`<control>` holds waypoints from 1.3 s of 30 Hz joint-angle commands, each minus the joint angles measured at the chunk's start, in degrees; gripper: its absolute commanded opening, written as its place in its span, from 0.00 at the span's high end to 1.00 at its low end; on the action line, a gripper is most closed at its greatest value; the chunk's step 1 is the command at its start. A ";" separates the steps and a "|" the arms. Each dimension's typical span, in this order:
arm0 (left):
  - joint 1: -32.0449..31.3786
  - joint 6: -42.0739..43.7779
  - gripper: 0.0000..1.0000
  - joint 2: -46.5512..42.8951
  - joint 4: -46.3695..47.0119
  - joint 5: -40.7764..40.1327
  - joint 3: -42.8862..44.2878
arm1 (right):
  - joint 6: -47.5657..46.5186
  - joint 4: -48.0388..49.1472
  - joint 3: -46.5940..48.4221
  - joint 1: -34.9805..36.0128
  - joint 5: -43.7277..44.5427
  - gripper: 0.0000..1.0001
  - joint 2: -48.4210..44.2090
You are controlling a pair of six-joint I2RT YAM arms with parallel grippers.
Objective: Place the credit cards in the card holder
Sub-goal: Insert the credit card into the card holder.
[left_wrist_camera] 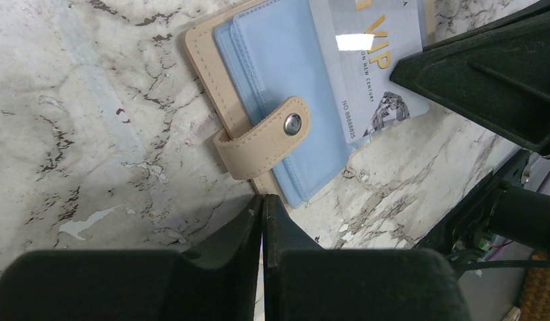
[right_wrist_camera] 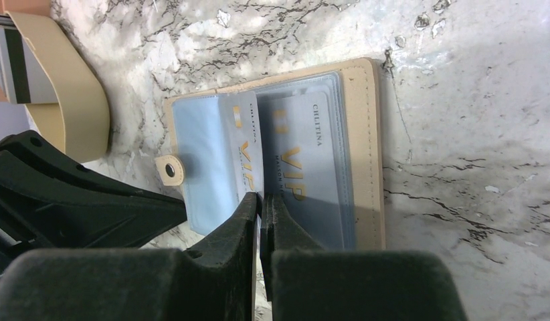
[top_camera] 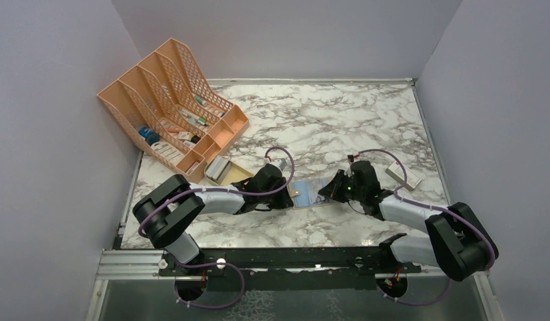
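The tan card holder (top_camera: 307, 192) lies open on the marble between my two grippers, its pale blue pockets (left_wrist_camera: 279, 80) facing up and its snap strap (left_wrist_camera: 265, 144) folded over them. One VIP credit card (right_wrist_camera: 306, 157) sits inside the right-hand pocket. A second credit card (right_wrist_camera: 249, 157) lies along the fold and sticks out past the holder's near edge. My right gripper (right_wrist_camera: 261, 199) is shut on that card's right edge. My left gripper (left_wrist_camera: 263, 199) is shut with nothing between its fingers, and its tips are at the holder's tan edge below the strap.
An orange mesh file rack (top_camera: 172, 107) stands at the back left. A beige oval dish (right_wrist_camera: 71, 100) sits just left of the holder, behind the left arm. A white box (top_camera: 403, 175) lies right of the right arm. Grey walls close in on three sides.
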 commanded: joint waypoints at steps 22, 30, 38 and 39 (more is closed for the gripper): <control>-0.92 0.18 0.91 0.39 -1.95 -0.11 -0.31 | -4.92 -15.96 3.52 0.06 5.44 0.63 -5.21; -0.96 1.10 0.88 -1.92 -5.76 -2.93 2.56 | -8.49 -19.34 7.43 0.08 6.08 0.58 -5.63; -0.85 3.37 0.81 -1.58 -7.04 -6.12 4.56 | -10.24 -14.92 8.78 0.08 4.24 0.48 -2.71; -0.83 3.63 0.81 -1.40 -6.62 -6.24 4.68 | -10.39 -14.44 8.70 0.06 4.20 0.48 -2.32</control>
